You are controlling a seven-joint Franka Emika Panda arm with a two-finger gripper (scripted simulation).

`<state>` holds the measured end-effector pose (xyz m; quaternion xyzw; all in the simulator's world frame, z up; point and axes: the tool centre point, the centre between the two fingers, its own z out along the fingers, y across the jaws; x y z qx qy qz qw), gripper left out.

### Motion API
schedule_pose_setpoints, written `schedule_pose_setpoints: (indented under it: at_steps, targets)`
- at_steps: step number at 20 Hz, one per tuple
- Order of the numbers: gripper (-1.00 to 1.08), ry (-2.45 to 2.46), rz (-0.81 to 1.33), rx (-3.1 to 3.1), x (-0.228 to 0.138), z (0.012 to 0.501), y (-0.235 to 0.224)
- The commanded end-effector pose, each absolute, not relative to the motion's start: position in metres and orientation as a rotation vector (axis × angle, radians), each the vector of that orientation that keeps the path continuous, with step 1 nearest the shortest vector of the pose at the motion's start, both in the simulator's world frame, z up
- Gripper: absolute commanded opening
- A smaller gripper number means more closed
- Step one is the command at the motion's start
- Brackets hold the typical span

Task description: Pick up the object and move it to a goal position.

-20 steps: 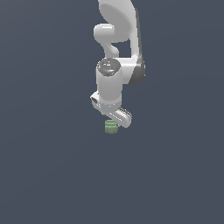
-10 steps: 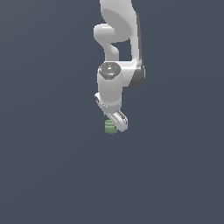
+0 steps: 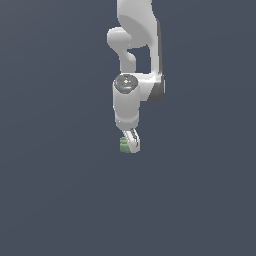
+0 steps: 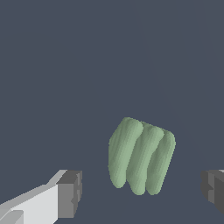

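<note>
**Gripper low over the green lump, fingers spread**

The white arm point(image 3: 134, 60) hangs straight down from the top of the exterior view; the gripper point(image 3: 131, 142) sits at its lowest end, just above the dark grey floor point(image 3: 60, 200); the object point(image 3: 124, 145), a small pale green ribbed lump, shows at the gripper's tip, partly hidden behind the white finger, peeking out on the exterior view's left of it.

Wrist view: the gripper point(image 4: 142, 194) is spread wide; one grey pad point(image 4: 70, 194) on its white finger stands to one side of the object point(image 4: 141, 155), the other pad point(image 4: 213, 191) to the other side, only partly in frame; clear gaps of floor show between each pad and the lump, so neither pad touches it; the lump lies between the two fingers, about midway between the pads; its ribs run as four rounded ridges side by side, slightly tilted; whether it rests on the floor or is lifted, cannot tell.
</note>
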<state>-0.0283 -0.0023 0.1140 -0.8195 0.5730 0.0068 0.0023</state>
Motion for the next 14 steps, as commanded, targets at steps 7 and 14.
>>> schedule_pose_setpoints:
  at_steps: [7,14]
  targets:
    - [1.0,2.05,0.009,-2.378,-0.033,0.104,-0.003]
    - [1.0,2.159,0.002,-2.282,-0.035,0.1,-0.004]
